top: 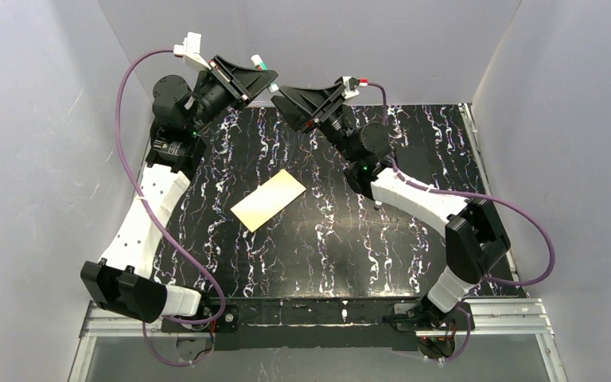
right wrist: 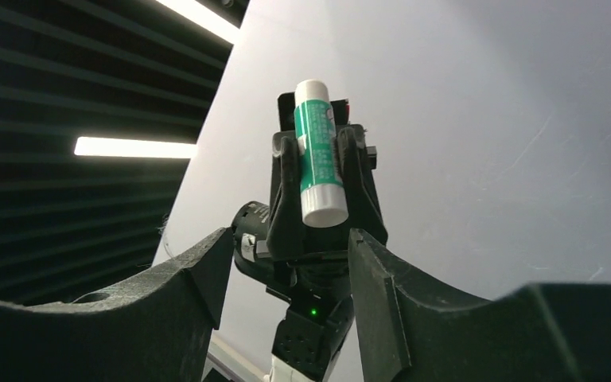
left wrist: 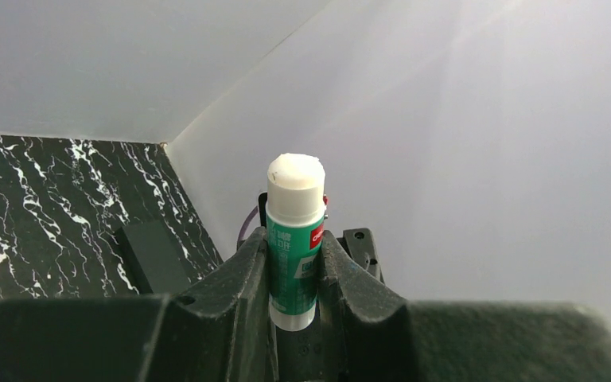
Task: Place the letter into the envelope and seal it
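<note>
White walls (top: 48, 119) are boxing in the black marbled table (top: 414, 263), and both arms are reaching high over its far edge. The left arm (top: 147, 215) is climbing up the left side, the right arm (top: 414, 199) is sweeping in from the right, and a purple cable (top: 131, 159) is looping off the left arm.

The envelope (top: 269, 200) is lying flat near the middle of the table, turned on a diagonal. It is well apart from both grippers, and neither is touching it. It is showing as one cream-tan oblong. I cannot tell whether the letter is inside it.

Up at the back, the two grippers are facing each other tip to tip, close together in the air above the table's far edge. The left gripper (top: 264, 79) is pinching a glue stick (left wrist: 294, 207), with its fingers (left wrist: 247, 270) pressing in on either side of the green body. The stick is standing up out of the grip, its white top poking well clear.

The right gripper (right wrist: 290, 239) is pointing straight at that stick, and its wrist camera is looking right at the left gripper. Its fingers (right wrist: 199, 278) are standing spread apart, and the stick's white end is sitting just beyond their tips. They are not touching it.
</note>
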Robot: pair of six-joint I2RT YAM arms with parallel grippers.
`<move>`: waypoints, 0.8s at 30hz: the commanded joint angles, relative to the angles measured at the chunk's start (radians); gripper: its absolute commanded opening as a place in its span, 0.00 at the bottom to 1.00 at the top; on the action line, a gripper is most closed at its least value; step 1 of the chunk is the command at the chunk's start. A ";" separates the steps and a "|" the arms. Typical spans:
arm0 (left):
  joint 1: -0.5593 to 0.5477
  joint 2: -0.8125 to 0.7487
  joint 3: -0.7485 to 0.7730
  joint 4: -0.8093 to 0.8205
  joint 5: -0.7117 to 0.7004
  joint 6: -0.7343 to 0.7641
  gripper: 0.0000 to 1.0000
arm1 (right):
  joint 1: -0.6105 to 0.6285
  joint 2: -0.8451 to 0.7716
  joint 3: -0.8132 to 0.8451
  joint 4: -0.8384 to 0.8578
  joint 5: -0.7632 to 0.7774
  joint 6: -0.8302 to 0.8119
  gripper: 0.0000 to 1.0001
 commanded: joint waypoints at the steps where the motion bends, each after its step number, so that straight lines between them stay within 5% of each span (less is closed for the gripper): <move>1: -0.004 -0.010 0.000 0.048 -0.013 -0.007 0.00 | 0.012 0.034 0.039 0.117 0.020 0.048 0.62; 10: -0.006 -0.019 -0.025 0.055 0.009 -0.026 0.00 | 0.012 0.059 0.082 0.081 0.028 0.041 0.46; 16: -0.007 -0.034 -0.036 0.055 0.017 -0.033 0.00 | 0.012 0.049 0.100 0.055 0.024 -0.007 0.52; 24: -0.006 -0.043 -0.044 0.058 0.009 -0.029 0.00 | 0.012 0.037 0.108 0.001 0.005 -0.051 0.19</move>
